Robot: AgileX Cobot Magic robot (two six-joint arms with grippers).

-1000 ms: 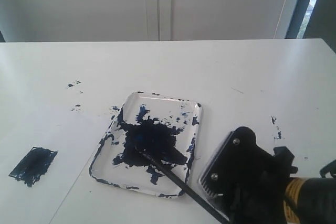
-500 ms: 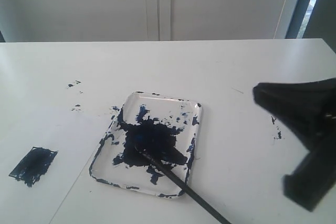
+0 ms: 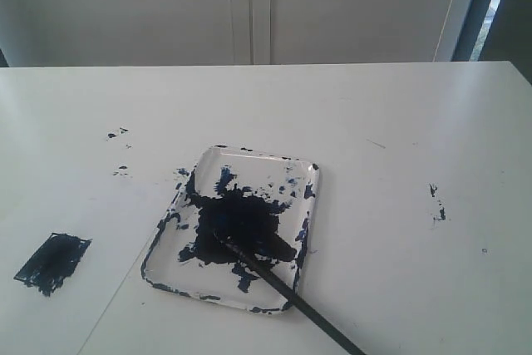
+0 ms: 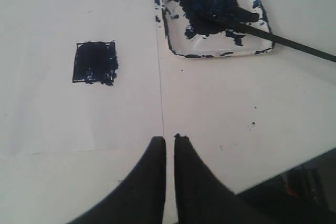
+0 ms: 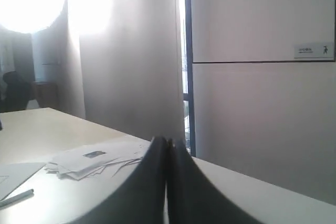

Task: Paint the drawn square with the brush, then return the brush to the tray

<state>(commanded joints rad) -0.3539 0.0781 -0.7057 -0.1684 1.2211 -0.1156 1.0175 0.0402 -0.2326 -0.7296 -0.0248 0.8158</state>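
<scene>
The left claw (image 4: pixel 169 141) is held high over the white table (image 4: pixel 226 114). Its two black fingers (image 4: pixel 149 182) are squeezed together and hold nothing. The right claw (image 5: pixel 167 144) is clenched too, with nothing in it. It points at a pale wall (image 5: pixel 252 108), with a heap of papers (image 5: pixel 94 158) on a table past it.

In the outside view, the brush (image 3: pixel 283 288) comes first. Its long black handle sticks out over the near edge of the tray (image 3: pixel 258 154). Its tip lies in the big dark paint blot (image 3: pixel 237 222) in the middle of the tray. No claw touches it.

The square (image 3: pixel 51 262) is well to the left of the tray, on the sheet of paper (image 4: pixel 52 119). It is filled in with dark blue paint.

Farther back, small paint specks (image 3: pixel 116 133) dot the table.
</scene>
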